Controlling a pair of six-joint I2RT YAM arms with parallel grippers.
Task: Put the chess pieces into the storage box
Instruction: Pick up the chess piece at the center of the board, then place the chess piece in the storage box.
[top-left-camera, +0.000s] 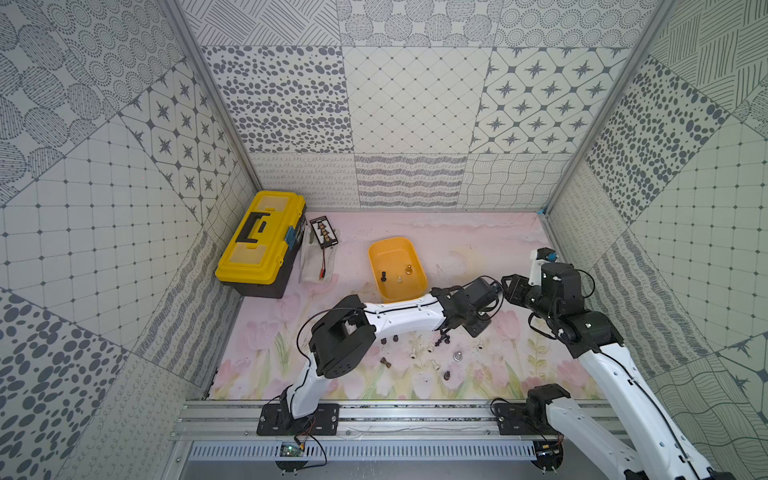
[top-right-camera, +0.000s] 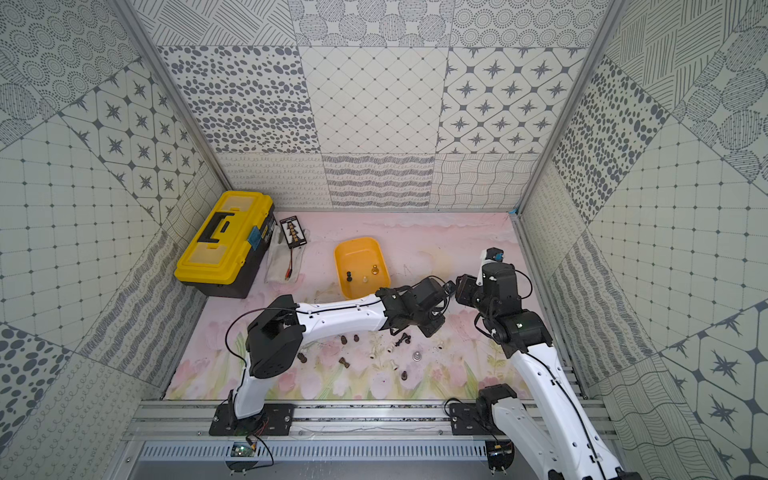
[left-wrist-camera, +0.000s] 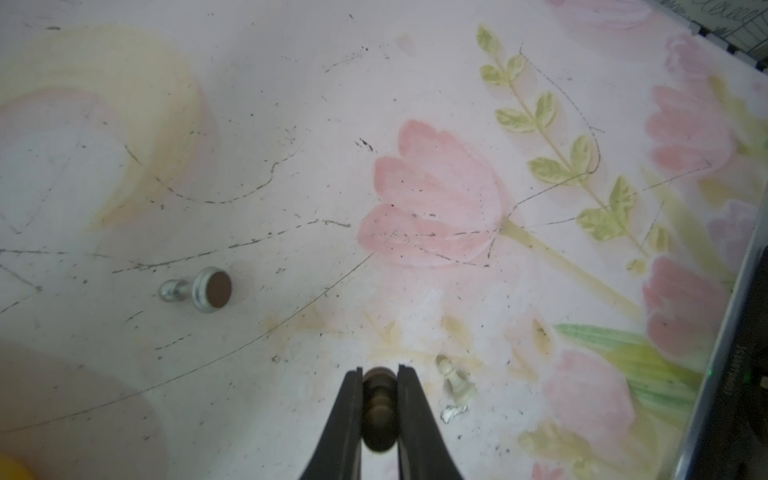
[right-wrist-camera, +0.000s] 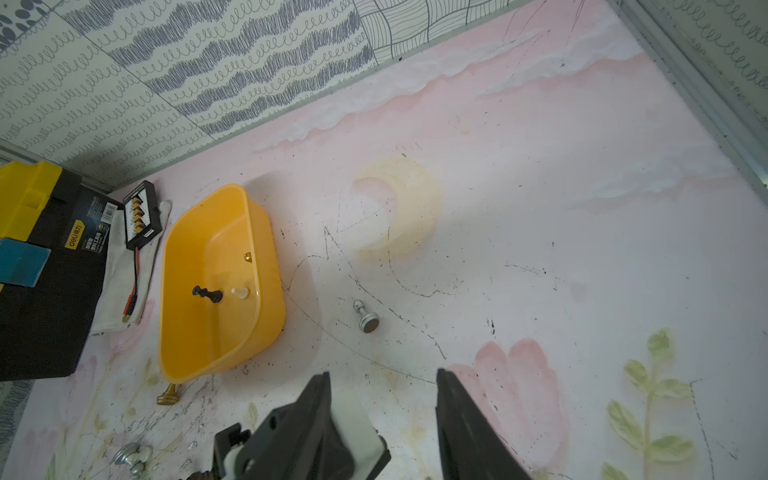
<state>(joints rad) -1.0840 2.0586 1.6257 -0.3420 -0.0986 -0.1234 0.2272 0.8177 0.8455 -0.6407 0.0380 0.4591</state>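
Item in grip: one rounded bronze-brown chess piece (left-wrist-camera: 378, 409), pinched between the two black fingers of the left claw (left-wrist-camera: 378, 372), which is drawn narrow on it; whether the piece is clear of the tabletop cannot be told. Just beside that claw: a cream pawn (left-wrist-camera: 455, 378) on the pink flower-printed tabletop (left-wrist-camera: 291, 124). Further off: a silver metal pawn (right-wrist-camera: 365, 316) on its side, dark base showing, near the side wall of the storage box. Loose on the near tabletop in both top views: scattered dark and cream pieces and a second silver piece (top-left-camera: 457, 355), most apart from one another. Storage box: a shallow, lidless orange-yellow plastic tray (top-left-camera: 395, 255), mid-tabletop. It holds three pieces: a black piece (right-wrist-camera: 207, 293), a small cream piece (right-wrist-camera: 240, 292) close by it, and a gold piece (right-wrist-camera: 247, 257). A further brass-coloured piece (right-wrist-camera: 168, 395) lies outside, just beside one corner. Obstruction: the left arm's white forearm (top-left-camera: 403, 313) stretches across the front of the box but leaves its near rim mostly in view in both top views. Right claw (right-wrist-camera: 382, 380): jaws moderately apart, nothing between them, close to the left wrist. Beyond: a yellow-and-black toolbox (top-left-camera: 257, 241), and a black connector board (top-left-camera: 323, 232) with its leads trailing over a white cloth (top-left-camera: 313, 266).
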